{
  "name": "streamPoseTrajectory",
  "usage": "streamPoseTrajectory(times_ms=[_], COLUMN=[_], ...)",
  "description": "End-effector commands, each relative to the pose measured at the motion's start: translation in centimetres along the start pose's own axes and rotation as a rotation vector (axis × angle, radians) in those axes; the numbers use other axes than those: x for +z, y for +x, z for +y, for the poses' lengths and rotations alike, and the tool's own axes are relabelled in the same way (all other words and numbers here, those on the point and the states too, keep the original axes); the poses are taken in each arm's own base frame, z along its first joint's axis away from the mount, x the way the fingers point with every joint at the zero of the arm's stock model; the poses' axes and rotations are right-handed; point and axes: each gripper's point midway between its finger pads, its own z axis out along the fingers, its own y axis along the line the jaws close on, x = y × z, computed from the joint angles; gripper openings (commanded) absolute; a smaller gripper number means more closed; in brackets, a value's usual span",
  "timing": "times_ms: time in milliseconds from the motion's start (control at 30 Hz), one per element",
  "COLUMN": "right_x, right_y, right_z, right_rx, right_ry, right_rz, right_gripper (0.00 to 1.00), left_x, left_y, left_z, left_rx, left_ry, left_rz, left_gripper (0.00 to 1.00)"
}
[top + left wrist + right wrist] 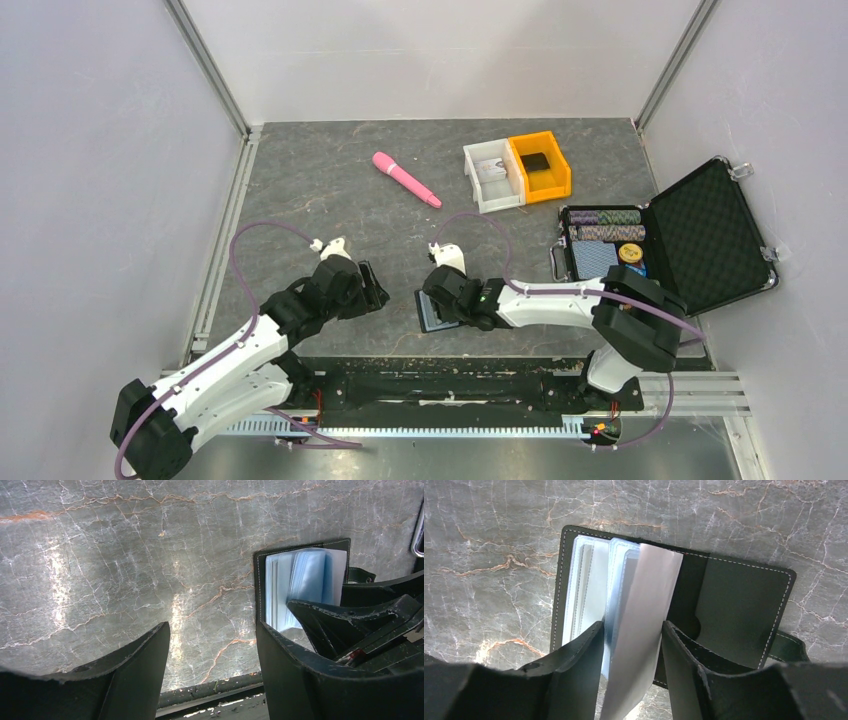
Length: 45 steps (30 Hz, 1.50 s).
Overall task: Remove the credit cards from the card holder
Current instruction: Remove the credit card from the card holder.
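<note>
Straddling a raised clear sleeve (649, 580) of the open card holder (739, 610) with my right claw (632, 626), pinched or not I cannot tell, left claw (212, 630) spread apart nearby, above the worktop (100, 555)

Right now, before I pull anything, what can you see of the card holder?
The card holder lies open flat on the marbled table. It is black and leather-like, with pale stitching and a small tab on one edge. Clear plastic sleeves fan from one half. One pale leaf stands up between the spread fingers of the right gripper. No card is plainly visible.
</note>
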Motion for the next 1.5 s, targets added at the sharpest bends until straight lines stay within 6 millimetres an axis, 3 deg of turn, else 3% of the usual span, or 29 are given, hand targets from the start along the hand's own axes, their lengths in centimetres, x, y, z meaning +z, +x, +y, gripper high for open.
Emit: streamPoseTrajectory(times_ms=[0,500,800,1067,1467], right_x=[-1.0,-2.2,-3.6,-4.6,-5.9], right_y=[-1.5,-1.2,-1.9,-2.2,-1.8], right_z=[0.5,0.9,1.9,2.8,1.8], right_rx=[0.046,0.294,0.35,0.392,0.419], right_ry=[-0.047,-0.385,-0.527,-0.642,-0.684], right_rz=[-0.061,-0.092,-0.119,-0.12,-0.16], right_gripper=[0.47,0.22,0.19,0.18,0.17], left_x=[0.1,1.5,2.4,2.0,1.4], left_y=[-0.9,1.1,2.9,3.2,3.7], left_z=[-0.8,-2.2,-3.2,-4.4,-7.0], left_rx=[-0.024,-0.037,-0.084,-0.115,-0.103], left_ry=[0.026,0.087,0.166,0.251,0.412], left_rz=[-0.039,0.068,0.137,0.139,0.181], left_gripper=[0.71,0.66,0.68,0.71,0.71])
